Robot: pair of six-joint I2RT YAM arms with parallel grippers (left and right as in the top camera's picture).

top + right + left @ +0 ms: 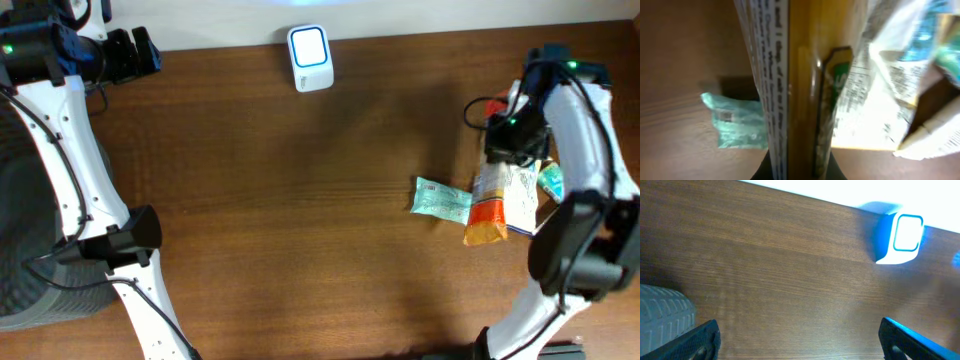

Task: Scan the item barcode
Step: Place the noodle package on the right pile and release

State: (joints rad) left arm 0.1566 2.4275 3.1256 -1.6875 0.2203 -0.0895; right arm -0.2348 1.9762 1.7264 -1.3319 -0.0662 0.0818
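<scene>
Print in view, none of it legible

The orange packet (790, 90) clamped in the right gripper (797, 167) carries rows of small black lettering down its white edge, running away from the fingers, too blurred to read. A green patch beside that shows pale marks that cannot be made out. The white packet (880, 100), just right of the gripper in its wrist view, bears blocks of fine print, equally unreadable. The green pouch (735, 125) on the gripper's other side shows only a dark square. Ahead of the left gripper (800, 345), the scanner (902, 237) shows a glowing blue rounded frame.
</scene>
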